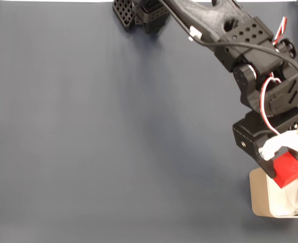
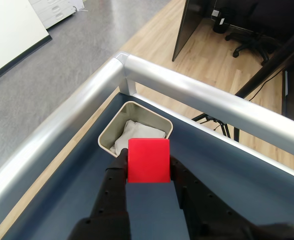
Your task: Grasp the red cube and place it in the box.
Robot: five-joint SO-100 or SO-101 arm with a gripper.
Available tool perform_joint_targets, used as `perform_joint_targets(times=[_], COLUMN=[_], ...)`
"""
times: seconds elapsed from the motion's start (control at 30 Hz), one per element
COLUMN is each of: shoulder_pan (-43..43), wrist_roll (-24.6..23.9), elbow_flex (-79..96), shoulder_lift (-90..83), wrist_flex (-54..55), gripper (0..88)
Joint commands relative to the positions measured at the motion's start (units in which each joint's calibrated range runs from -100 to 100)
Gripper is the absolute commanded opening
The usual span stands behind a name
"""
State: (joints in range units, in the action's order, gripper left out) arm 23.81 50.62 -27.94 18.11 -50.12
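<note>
The red cube (image 1: 288,169) (image 2: 147,160) is held between the two fingers of my gripper (image 1: 285,167) (image 2: 147,167), lifted off the table. The gripper hangs over the upper-left edge of the beige box (image 1: 260,195) (image 2: 109,131) at the lower right of the fixed view. In the wrist view the box sits just beyond the cube, in the table's corner, with its white lining (image 2: 137,132) showing. The cube hides part of the box's inside in both views.
The dark blue-grey table top (image 1: 113,131) stretches wide to the left of the box. The arm's base (image 1: 143,12) stands at the top middle of the fixed view. A silver rail (image 2: 201,92) edges the table right behind the box, with floor beyond.
</note>
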Motion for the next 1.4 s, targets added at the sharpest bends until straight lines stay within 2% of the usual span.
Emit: perform_joint_targets(times=[0.0, 0.8, 1.37], shoulder_pan=[-0.3, 0.3, 1.5], wrist_roll=[0.7, 2.0, -0.4], elbow_flex=[-6.1, -19.8, -19.8], shoulder_lift=[0.2, 10.3, 11.1], wrist_flex=[-0.1, -0.1, -0.1], gripper=[0.0, 0.2, 0.0])
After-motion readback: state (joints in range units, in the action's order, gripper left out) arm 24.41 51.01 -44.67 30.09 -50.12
